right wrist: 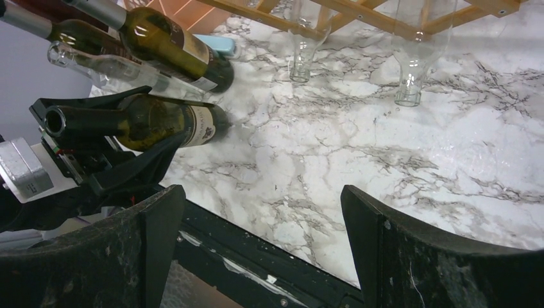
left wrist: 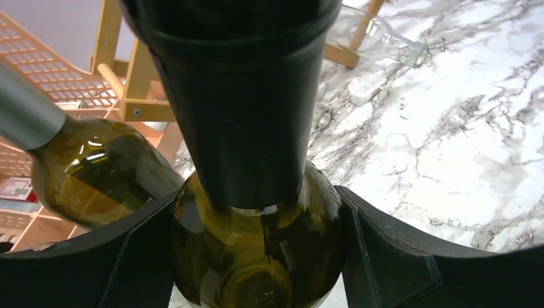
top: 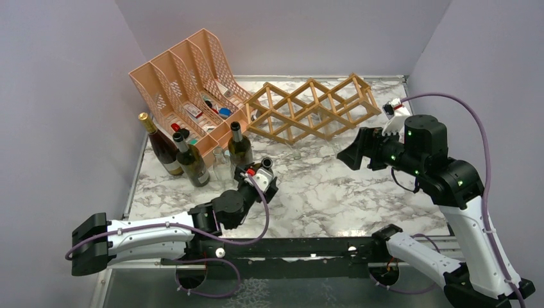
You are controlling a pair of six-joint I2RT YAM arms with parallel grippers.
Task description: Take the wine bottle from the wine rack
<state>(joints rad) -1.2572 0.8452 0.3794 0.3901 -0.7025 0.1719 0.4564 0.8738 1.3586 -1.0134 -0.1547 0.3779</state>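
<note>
A dark green wine bottle (top: pixel 240 149) with black foil on its neck stands upright on the marble table, left of the light wooden wine rack (top: pixel 308 109) and apart from it. My left gripper (top: pixel 252 173) is shut on it; in the left wrist view both pads press the bottle's (left wrist: pixel 256 237) shoulder. The right wrist view shows the same bottle (right wrist: pixel 160 122) with its base on the marble. My right gripper (top: pixel 351 154) hangs open above the table in front of the rack, nothing between its fingers (right wrist: pixel 147 250).
Three more wine bottles (top: pixel 160 144) (top: pixel 191 162) and a clear glass bottle (top: pixel 221 165) stand close on the left. A salmon-pink mesh organiser (top: pixel 186 77) sits behind them. Clear glass bottle necks (right wrist: pixel 301 45) (right wrist: pixel 410 70) poke out of the rack.
</note>
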